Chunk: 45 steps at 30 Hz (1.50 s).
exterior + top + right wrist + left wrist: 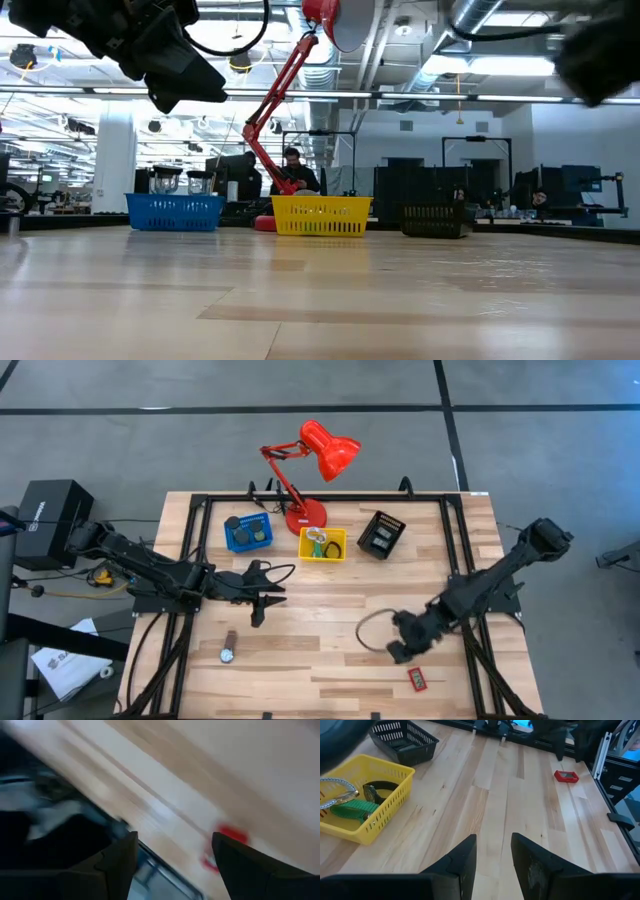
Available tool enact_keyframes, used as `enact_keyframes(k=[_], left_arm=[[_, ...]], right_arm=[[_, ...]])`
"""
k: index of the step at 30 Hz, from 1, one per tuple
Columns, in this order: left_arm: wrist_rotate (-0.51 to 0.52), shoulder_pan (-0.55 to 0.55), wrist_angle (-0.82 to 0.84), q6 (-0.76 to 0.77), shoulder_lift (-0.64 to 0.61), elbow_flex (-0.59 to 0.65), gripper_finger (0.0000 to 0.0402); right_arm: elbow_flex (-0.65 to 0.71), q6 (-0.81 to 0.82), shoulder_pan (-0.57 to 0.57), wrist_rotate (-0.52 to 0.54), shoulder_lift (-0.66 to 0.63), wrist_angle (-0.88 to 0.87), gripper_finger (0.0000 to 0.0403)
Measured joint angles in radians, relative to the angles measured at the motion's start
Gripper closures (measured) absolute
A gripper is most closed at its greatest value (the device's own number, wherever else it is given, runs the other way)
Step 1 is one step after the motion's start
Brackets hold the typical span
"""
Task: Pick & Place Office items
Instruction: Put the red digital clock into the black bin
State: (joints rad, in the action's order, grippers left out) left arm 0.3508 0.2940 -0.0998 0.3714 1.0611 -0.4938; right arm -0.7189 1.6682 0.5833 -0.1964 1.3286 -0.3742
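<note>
right claw (pixel 400 640) spread, red rectangle (pixel 418 679) just beside

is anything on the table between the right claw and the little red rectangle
Nothing visible. In the high view the right claw hangs just beside the small red rectangle, with only bare wood between them. The dark grey cord loop lies on the claw's other side, away from that path. The right wrist view shows the rectangle close past the open fingers.

Small red rectangle (pixel 417 679) flat on tabletop, well apart from yellow tray (pixel 341 553). Wristwatch (pixel 228 649) laid out flat, well apart from same tray, other side. Green stubby piece (pixel 354 808), dark watch (pixel 376 790) inside tray. Black cylinders (pixel 246 530) in blue tray beside it.
</note>
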Motion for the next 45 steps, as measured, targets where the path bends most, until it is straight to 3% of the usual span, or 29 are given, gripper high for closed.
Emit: enact_keyframes(k=[7, 19, 26, 34, 45], left_arm=[[0.000, -0.058, -0.017, 0.000, 0.000, 0.000, 0.0284], [0.000, -0.297, -0.149, -0.001, 0.000, -0.001, 0.0284], [0.000, -0.394, -0.240, 0.000, 0.000, -0.001, 0.0284], [0.000, -0.413, -0.248, 0.000, 0.000, -0.001, 0.0284], [0.000, -0.413, -0.263, 0.000, 0.000, -0.001, 0.0284]], right_arm=[[-0.164, 0.231, 0.104, -0.037, 0.089, -0.335, 0.0158], [-0.276, 0.296, 0.164, -0.043, 0.376, -0.292, 0.0158], [-0.350, 0.349, 0.182, -0.051, 0.412, -0.435, 0.0158], [-0.349, 0.486, 0.246, -0.022, 0.431, -0.436, 0.0158], [-0.350, 0.368, 0.231, 0.003, 0.526, -0.368, 0.0158]])
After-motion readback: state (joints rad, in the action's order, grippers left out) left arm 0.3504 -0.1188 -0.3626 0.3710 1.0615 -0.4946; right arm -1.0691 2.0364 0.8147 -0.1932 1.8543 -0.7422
